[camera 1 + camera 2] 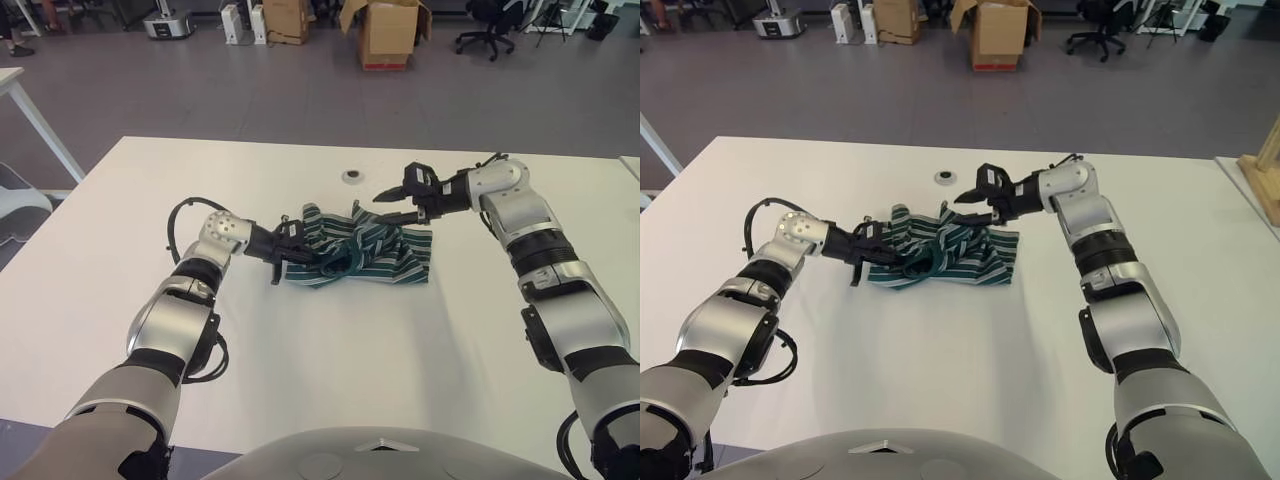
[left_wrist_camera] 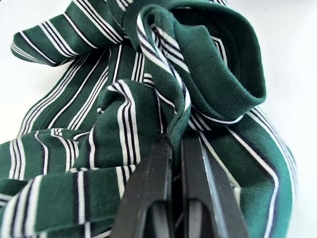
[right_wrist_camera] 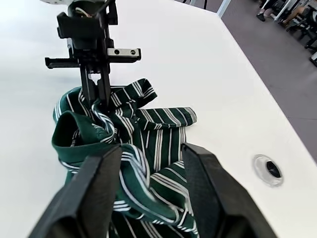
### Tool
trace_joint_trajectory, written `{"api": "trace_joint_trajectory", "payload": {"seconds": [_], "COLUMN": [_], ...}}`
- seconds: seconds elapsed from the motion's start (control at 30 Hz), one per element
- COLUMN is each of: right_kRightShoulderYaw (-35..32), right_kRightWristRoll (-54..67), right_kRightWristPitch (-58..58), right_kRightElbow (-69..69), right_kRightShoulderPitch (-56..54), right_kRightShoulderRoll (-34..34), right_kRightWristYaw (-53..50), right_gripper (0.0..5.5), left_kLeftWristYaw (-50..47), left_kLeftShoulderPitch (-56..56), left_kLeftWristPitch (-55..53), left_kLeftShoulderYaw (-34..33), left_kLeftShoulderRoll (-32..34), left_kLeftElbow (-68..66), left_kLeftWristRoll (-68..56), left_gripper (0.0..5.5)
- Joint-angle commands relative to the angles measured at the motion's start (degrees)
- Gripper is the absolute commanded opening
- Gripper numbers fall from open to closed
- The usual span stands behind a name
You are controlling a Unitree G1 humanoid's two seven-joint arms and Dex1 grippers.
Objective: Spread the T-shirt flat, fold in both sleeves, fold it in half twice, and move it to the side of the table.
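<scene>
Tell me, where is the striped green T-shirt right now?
In the head views the T-shirt lies crumpled mid-table, just nearer than the round grommet. The left fingers pinch its left side, and the right fingers hang open over its far edge.

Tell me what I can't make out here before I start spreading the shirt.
1. Head views: the T-shirt is bunched; its own folds hide the sleeves and hem.
2. Left wrist view: the left tool is shut on a fold; how many layers it pinches is hidden between its fingers.
3. Right wrist view: the open right tool covers the cloth beneath its fingers, and the picture's edge cuts off the rest.
</scene>
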State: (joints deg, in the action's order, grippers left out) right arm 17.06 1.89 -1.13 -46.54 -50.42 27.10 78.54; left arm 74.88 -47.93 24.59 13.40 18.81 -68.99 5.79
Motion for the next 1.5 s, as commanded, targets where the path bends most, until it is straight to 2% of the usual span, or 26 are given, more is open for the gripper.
{"api": "trace_joint_trajectory", "payload": {"seconds": [0.03, 0.07, 0.2, 0.47, 0.63, 0.7, 0.8, 0.93, 1.1, 1.23, 1.33, 1.4, 1.43, 1.47, 1.5], "right_kRightShoulderYaw": [3.31, 3.41, 0.55, -4.12, -1.24, -5.54, -19.06, -27.91, -28.18, -24.63, -22.13, -19.90, -19.04, -18.51, -18.13], "right_kRightWristRoll": [-5.93, -6.98, -6.16, -3.35, -4.72, -2.04, 6.21, 11.30, 8.86, 1.68, -3.08, -6.01, -6.86, -7.02, -6.06], "right_kRightWristPitch": [-4.81, -5.97, -6.80, -5.57, -7.43, -5.36, -0.45, 0.26, -3.53, -7.62, -9.30, -10.26, -10.42, -10.20, -9.41], "right_kRightElbow": [-9.97, -12.36, -16.47, -13.71, -1.63, -0.73, -4.02, -7.47, -14.04, -22.27, -25.54, -26.21, -26.13, -25.92, -24.78], "right_kRightShoulderPitch": [-2.01, -2.28, -3.64, -0.91, 8.72, 7.66, -2.98, -14.27, -26.77, -35.48, -39.55, -41.14, -41.40, -41.32, -39.97], "right_kRightShoulderRoll": [-1.46, -1.90, -2.25, -2.33, 1.56, 2.05, 3.07, 4.05, 3.66, 5.75, 7.53, 9.28, 10.09, 10.65, 11.32], "right_kRightWristYaw": [-0.40, -1.53, -1.85, 1.42, 6.34, 1.45, -14.07, -26.06, -35.05, -43.55, -46.88, -44.99, -41.86, -37.96, -29.14], "right_gripper": [2.22, 2.22, 1.52, 0.12, 0.02, 0.02, 0.02, 0.02, 0.02, 0.02, 0.02, 0.02, 0.02, 0.02, 0.02], "left_kLeftWristYaw": [-0.65, -0.84, -0.88, -1.50, 0.74, 0.90, 0.40, -3.19, -14.78, -34.88, -41.53, -40.99, -37.48, -32.91, -21.72], "left_kLeftShoulderPitch": [0.34, 0.20, 0.42, 1.14, -2.00, -4.57, -9.71, -16.30, -27.93, -40.62, -46.89, -49.10, -49.25, -48.89, -46.98], "left_kLeftWristPitch": [0.79, 0.86, 1.33, 1.11, -5.19, -9.33, -15.35, -16.05, -8.38, -5.99, -6.34, -4.41, -2.70, -1.23, -0.62], "left_kLeftShoulderYaw": [0.43, 0.39, 0.14, -1.56, -8.81, -13.52, -20.30, -23.41, -21.50, -15.12, -12.41, -9.57, -8.44, -7.92, -8.08], "left_kLeftShoulderRoll": [-0.28, -0.37, -0.35, 0.44, 2.30, 4.29, 8.32, 9.70, 10.01, 10.96, 12.02, 13.40, 14.12, 14.71, 15.32], "left_kLeftElbow": [0.57, 0.52, 0.55, 0.83, 2.72, 4.80, 9.73, 11.40, 2.80, -4.93, -7.27, -7.67, -7.58, -7.42, -6.89], "left_kLeftWristRoll": [1.28, 1.27, 1.33, 0.03, -7.08, -11.69, -18.60, -20.80, -14.97, -2.73, 2.99, 6.89, 8.01, 8.22, 6.58], "left_gripper": [0.03, 0.03, 0.00, 0.00, 0.00, 0.00, 0.00, 0.00, 0.00, 0.00, 0.00, 0.00, 0.00, 0.00, 0.00]}}
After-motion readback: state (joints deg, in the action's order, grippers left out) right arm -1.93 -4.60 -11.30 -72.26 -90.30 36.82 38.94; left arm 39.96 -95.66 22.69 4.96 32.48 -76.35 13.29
